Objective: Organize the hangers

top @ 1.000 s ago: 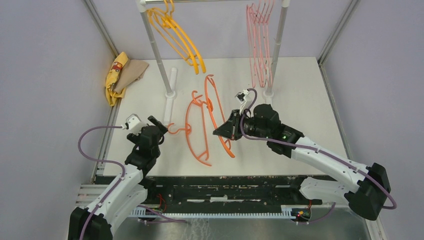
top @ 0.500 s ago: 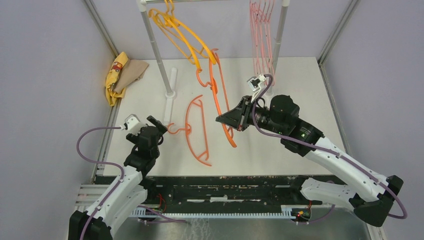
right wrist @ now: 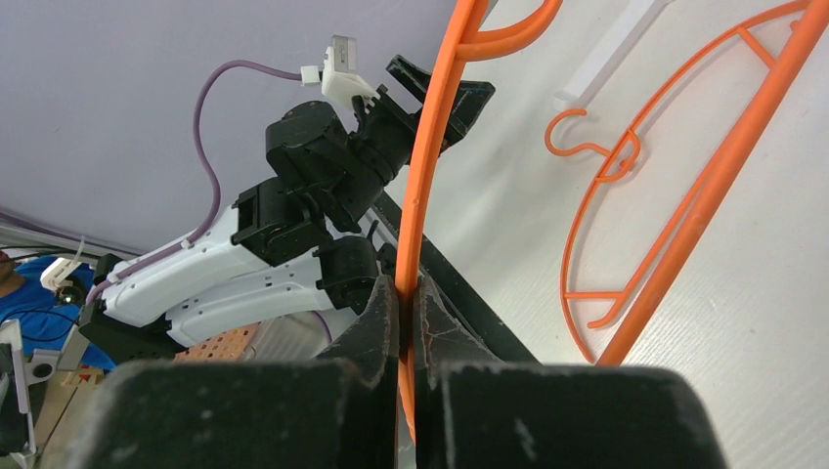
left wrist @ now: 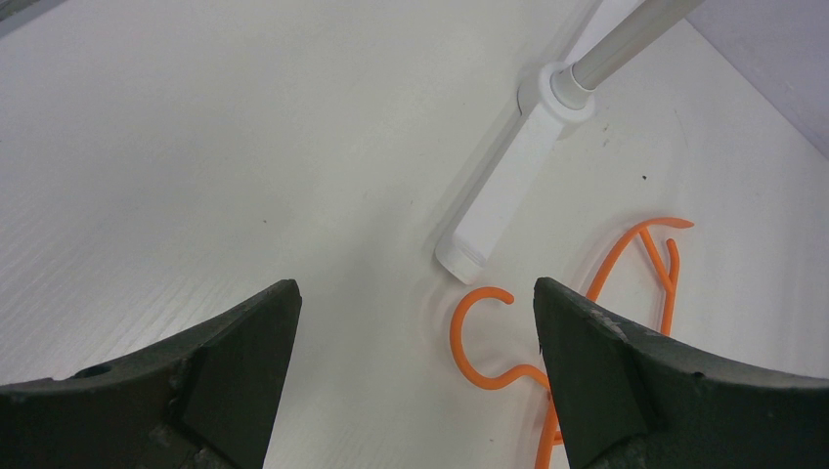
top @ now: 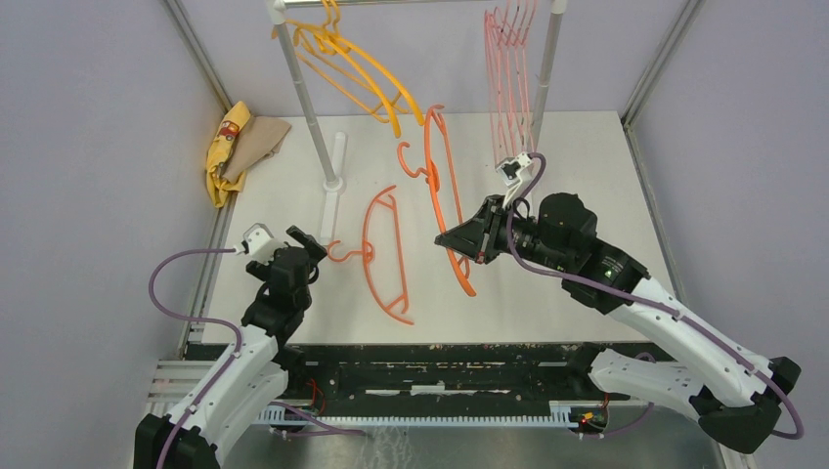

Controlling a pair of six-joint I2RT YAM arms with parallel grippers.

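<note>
Orange hanger (top: 430, 171) has climbed well off the table (top: 587, 166) within the last two seconds. It is pinched in the right claw (right wrist: 401, 293), and its hook is now near the yellow ones (top: 367, 73) on the rack (top: 308, 107) at the far edge. Hooking it on looks next. A second orange one (left wrist: 454, 332) lies near-left, before the spread left claw (left wrist: 415, 322). The table is white and the walls lilac.
</note>
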